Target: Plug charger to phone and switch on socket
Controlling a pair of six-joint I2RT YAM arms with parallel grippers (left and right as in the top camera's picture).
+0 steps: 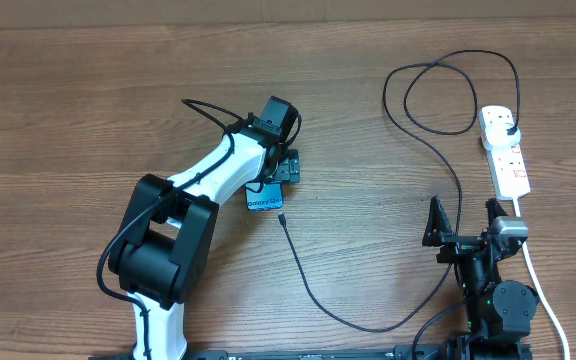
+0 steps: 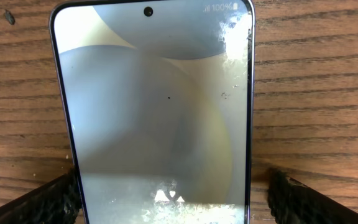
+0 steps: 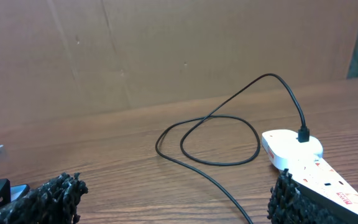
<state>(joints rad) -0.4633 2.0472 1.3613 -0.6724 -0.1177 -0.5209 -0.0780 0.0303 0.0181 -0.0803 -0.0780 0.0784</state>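
The phone (image 2: 154, 112) lies flat on the wooden table, screen lit, and fills the left wrist view. My left gripper (image 2: 171, 205) is open and straddles its near end, one finger by each long edge; the right-hand finger stands clearly apart from the edge. From overhead the phone (image 1: 263, 200) shows blue beneath my left gripper (image 1: 280, 175). The charger cable's small tip (image 1: 281, 216) lies loose just below the phone. The cable (image 1: 368, 325) curves round, loops, and ends at its plug (image 1: 509, 127) in the white socket strip (image 1: 506, 160). My right gripper (image 1: 463, 222) is open and holds nothing.
In the right wrist view the cable loop (image 3: 216, 124) lies on the table ahead, and the socket strip (image 3: 303, 163) sits by my right finger. A brown cardboard wall (image 3: 166, 50) closes the far side. The strip's thick white cord (image 1: 543, 290) runs past the right arm's base.
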